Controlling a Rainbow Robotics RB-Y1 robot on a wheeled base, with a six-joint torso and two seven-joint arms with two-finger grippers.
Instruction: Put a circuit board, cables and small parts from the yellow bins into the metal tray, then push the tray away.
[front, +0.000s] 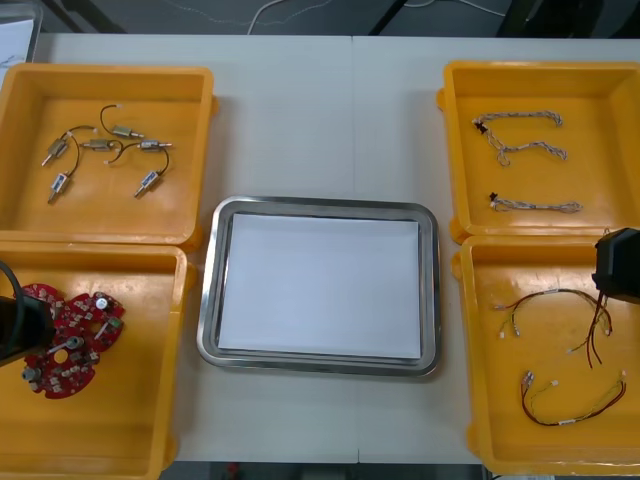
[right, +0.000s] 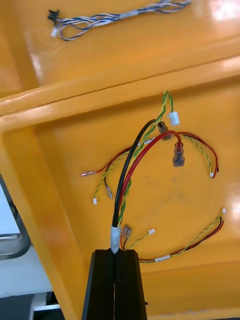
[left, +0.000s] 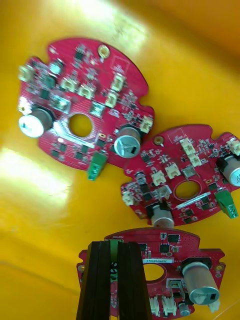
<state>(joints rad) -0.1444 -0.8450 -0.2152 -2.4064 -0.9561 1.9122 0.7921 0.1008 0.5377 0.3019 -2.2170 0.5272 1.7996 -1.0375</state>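
Right tool (right: 115, 250) pinching red and yellow cable (right: 131, 165) in yellow bin (right: 60, 165), left tool (left: 114, 242) clamped on circuit board (left: 170, 250)

1. A shiny rectangular metal tray (front: 210, 290), white inside, sits at the middle of the light table (front: 300, 120).
2. At the tray's ten o'clock, a yellow plastic bin (front: 30, 210) holds small metal parts (front: 100, 145) trailing dark wires.
3. At eight o'clock, a second yellow bin (front: 110, 420) holds overlapping round red circuit boards (front: 75, 335). The black left gripper (front: 25, 325) sits over their nine o'clock side.
4. At two o'clock, a third yellow bin (front: 610, 170) holds twisted blue and white cables (front: 525, 150).
5. At four o'clock, a fourth yellow bin (front: 500, 430) holds thin red and yellow cables (front: 550, 292). The black right gripper (front: 618, 265) hangs over its one o'clock corner.
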